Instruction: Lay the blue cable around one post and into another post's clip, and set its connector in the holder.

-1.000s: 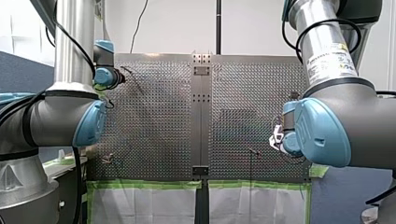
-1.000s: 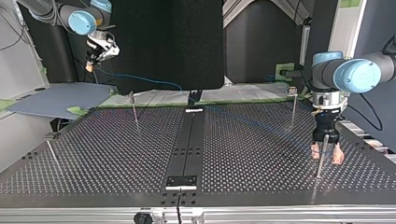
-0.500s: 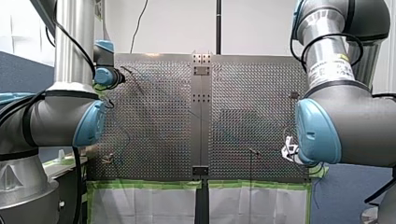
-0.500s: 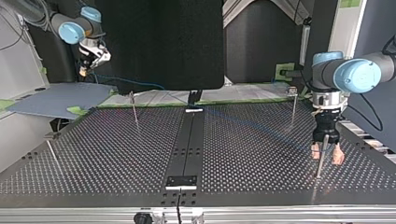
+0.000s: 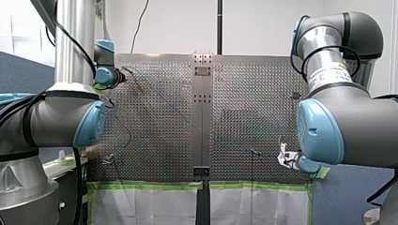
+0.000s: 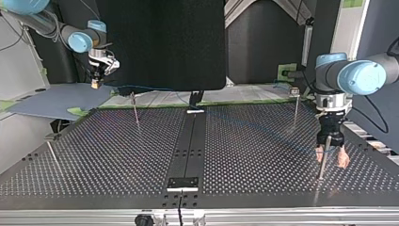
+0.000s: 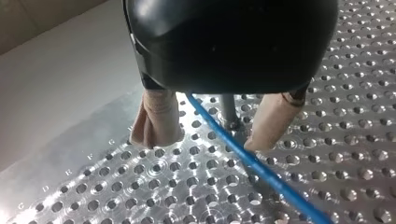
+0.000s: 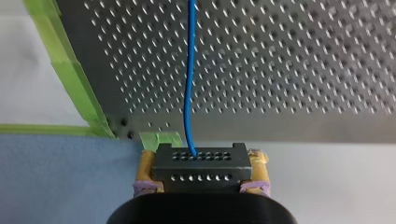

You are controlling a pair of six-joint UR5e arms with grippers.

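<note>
Right wrist view showed my right claw (image 8: 202, 170) clamped on the rigid black perforated connector (image 8: 201, 158); its thin blue cable (image 8: 188, 84) was probably limp.

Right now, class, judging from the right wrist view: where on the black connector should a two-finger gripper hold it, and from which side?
Grip the connector across its two short ends, coming from the side opposite the face where the blue cable leaves. Those ends look flat and parallel, and the cable is left free. My right gripper holds it this way.
</note>
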